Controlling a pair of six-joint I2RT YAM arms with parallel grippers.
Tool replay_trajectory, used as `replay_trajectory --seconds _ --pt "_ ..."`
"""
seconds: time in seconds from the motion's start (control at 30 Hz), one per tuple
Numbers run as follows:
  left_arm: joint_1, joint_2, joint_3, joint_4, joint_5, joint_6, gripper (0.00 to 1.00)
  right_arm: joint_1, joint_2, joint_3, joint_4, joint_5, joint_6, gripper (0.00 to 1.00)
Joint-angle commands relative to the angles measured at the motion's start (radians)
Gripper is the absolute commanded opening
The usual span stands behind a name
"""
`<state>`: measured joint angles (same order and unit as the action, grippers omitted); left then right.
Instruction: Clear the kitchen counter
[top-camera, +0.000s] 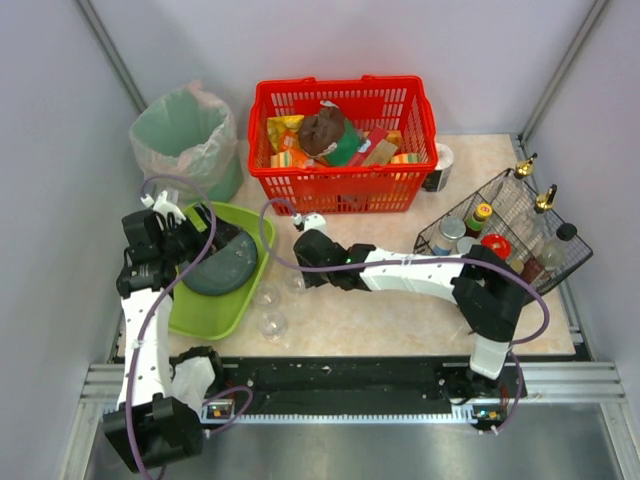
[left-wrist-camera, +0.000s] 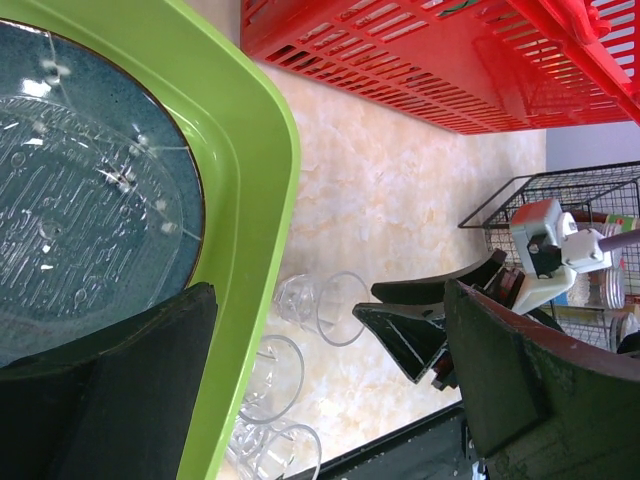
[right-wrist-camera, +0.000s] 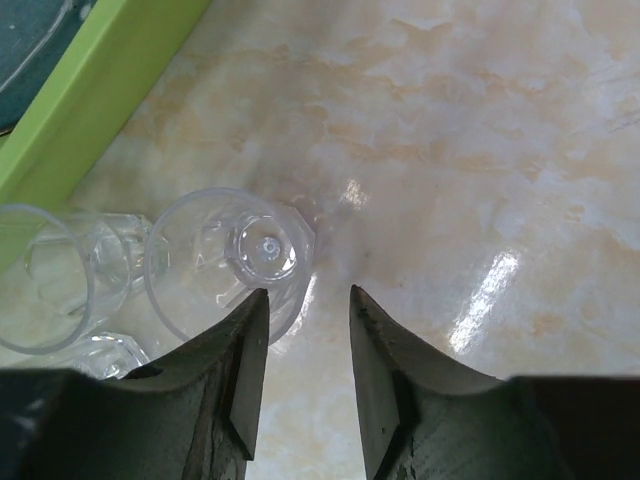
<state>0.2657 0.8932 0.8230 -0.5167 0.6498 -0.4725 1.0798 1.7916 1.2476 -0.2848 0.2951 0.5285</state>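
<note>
Three clear glasses (top-camera: 272, 324) sit on the pale marble tabletop (top-camera: 400, 320), just beside the lime-green tray (top-camera: 200, 318).
Your tabletop fills a grey-walled booth, with a red basket (top-camera: 345, 190) at the back, a wire rack (top-camera: 505, 235) on the right and a lined bin (top-camera: 185, 135) in the far left corner. Your right arm stretches low across to the glasses. The right fingers (right-wrist-camera: 248, 335) are partly apart and grip nothing, one tip just beside the nearest glass (right-wrist-camera: 205, 255). Your left fingers (left-wrist-camera: 120, 390) hang spread wide and empty over the blue plate (left-wrist-camera: 80, 200) in the tray.
</note>
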Motion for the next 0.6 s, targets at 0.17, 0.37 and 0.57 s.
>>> replay_trajectory --seconds 0.17,0.37,0.57 --pt "-0.008 0.006 0.037 0.017 -0.050 0.026 0.99 0.011 0.037 0.056 -0.017 0.007 -0.010 0.25" --pt "-0.008 0.016 0.041 0.004 -0.039 0.026 0.98 0.006 0.028 0.047 -0.036 0.004 0.017 0.10" --pt "-0.022 0.010 0.002 0.055 0.030 -0.014 0.98 -0.004 -0.095 -0.020 -0.030 0.032 0.047 0.00"
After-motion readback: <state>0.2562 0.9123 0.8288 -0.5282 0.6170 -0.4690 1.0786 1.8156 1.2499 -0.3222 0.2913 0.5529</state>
